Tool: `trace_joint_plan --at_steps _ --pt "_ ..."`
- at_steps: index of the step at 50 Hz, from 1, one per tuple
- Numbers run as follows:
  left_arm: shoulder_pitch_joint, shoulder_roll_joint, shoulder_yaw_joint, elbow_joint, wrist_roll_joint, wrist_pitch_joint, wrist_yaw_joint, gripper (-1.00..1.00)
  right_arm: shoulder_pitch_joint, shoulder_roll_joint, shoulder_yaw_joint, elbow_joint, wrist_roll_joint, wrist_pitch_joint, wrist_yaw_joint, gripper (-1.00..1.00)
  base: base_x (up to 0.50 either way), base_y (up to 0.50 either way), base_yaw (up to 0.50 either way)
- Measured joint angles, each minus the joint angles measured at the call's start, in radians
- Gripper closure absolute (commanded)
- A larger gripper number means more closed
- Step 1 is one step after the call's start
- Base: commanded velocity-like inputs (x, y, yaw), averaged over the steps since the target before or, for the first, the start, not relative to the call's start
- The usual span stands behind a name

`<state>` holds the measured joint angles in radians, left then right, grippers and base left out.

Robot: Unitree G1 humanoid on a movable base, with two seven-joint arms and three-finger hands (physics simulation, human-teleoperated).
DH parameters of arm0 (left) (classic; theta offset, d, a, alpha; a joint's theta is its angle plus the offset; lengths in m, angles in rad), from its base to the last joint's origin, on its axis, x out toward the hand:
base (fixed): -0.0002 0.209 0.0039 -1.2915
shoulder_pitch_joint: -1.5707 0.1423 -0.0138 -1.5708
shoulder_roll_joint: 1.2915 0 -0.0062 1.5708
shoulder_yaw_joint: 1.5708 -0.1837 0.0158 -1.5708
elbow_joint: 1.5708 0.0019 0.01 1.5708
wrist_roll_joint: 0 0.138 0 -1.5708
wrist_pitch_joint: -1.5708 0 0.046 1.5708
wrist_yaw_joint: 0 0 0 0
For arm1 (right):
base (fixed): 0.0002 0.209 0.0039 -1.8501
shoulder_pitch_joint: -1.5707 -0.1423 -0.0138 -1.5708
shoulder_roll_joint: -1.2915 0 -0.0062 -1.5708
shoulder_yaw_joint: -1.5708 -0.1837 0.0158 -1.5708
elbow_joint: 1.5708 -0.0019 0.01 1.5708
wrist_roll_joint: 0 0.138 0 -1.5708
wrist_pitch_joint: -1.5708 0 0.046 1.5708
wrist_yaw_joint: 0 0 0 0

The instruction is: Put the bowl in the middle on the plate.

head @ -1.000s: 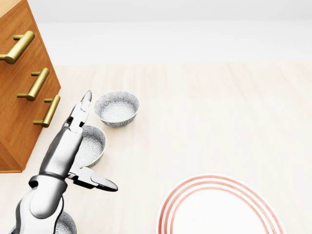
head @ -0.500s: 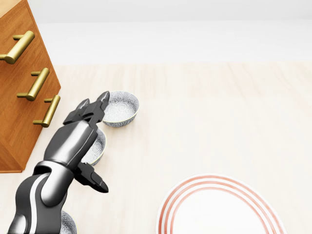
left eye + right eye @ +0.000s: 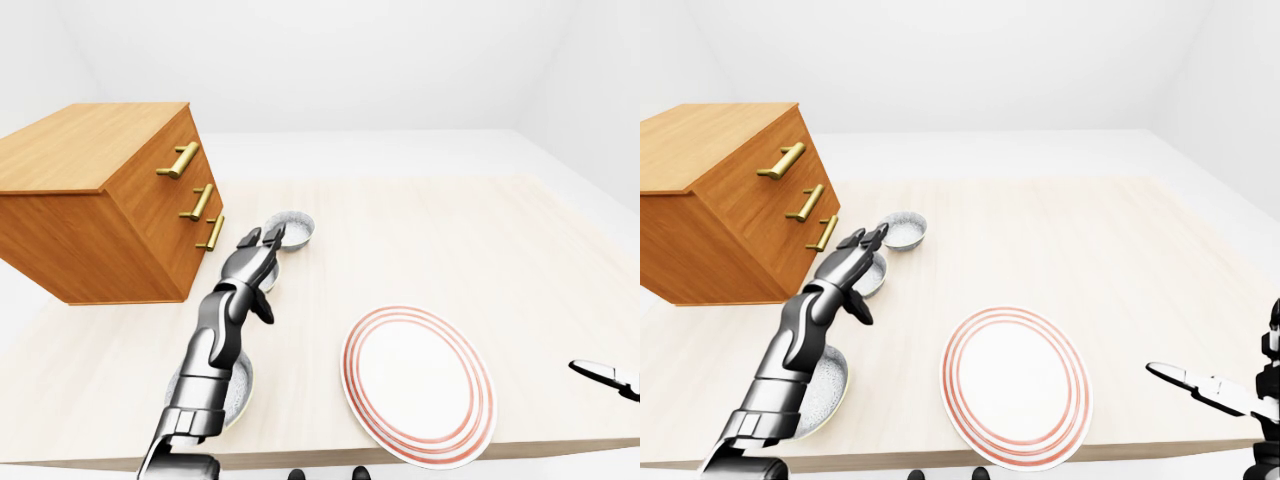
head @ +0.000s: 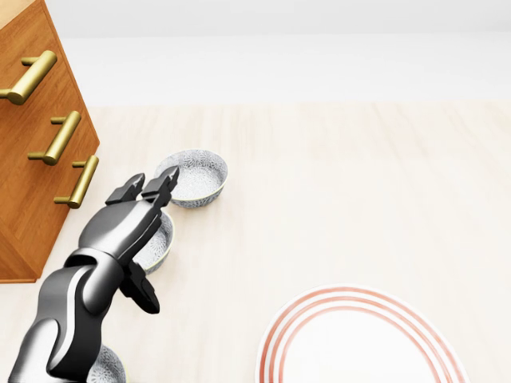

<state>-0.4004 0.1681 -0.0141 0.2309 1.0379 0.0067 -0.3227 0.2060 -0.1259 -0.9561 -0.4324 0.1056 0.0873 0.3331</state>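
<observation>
Left-eye view: we record the plate (image 3: 418,385) at 5 o'clock on the table (image 3: 520,250). Head view: the left hand (image 4: 124,231) lies over the middle bowl (image 4: 162,239) at 8 o'clock, fingers and thumb spread apart; contact we cannot confirm. A second bowl (image 4: 194,177) sits at the hand's 1 o'clock. Right-eye view: the right hand (image 3: 1205,384) shows at 4 o'clock; spread or closed, we cannot tell

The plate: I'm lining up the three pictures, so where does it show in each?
Left-eye view: plate lower right of centre, whole.
Head view: bottom right, cut by the bottom edge.
Right-eye view: lower centre, whole.
Shared landmark: the wooden drawer chest at upper left.
</observation>
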Motion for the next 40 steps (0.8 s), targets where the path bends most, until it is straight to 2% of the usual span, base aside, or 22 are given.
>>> trace_joint_plan --at_steps 6,29,40 --pt "-0.041 0.018 0.002 0.062 0.030 -0.013 0.010 -1.00 0.002 0.001 0.002 0.009 -0.008 0.000 -0.002 -1.00 0.00 0.00 0.00" --pt "-0.083 0.058 0.013 0.109 0.131 -0.046 -0.070 -1.00 0.006 0.004 0.010 0.022 -0.027 0.000 -0.003 -1.00 0.00 0.00 0.00" --pt "-0.104 0.066 0.014 0.175 0.145 -0.051 -0.050 -1.00 0.004 0.001 0.007 0.023 -0.026 0.000 -0.005 -1.00 0.00 0.00 0.00"
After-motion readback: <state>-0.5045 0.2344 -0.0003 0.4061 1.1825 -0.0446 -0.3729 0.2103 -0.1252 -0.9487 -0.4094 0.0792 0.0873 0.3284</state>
